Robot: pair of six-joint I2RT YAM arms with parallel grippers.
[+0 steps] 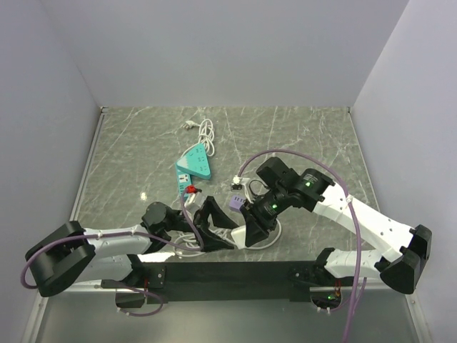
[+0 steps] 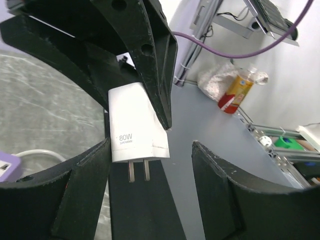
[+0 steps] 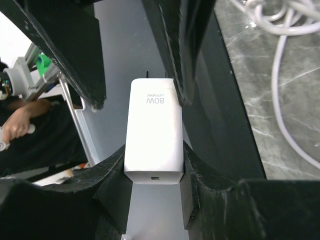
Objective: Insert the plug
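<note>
The left arm and right arm are each clad in white shells and jointed with matte black motor housings. A purple cable is looped along each arm. Small green lights are shown lit on the right arm's housings. Round holes are bored through one black finger.

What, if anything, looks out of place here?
The plug is held aloft by the right gripper near the arms' bases, well away from the teal power strip. Its bare prongs sit inside the open left gripper. Its cable port looks empty. Nothing looks spilled or damaged.
</note>
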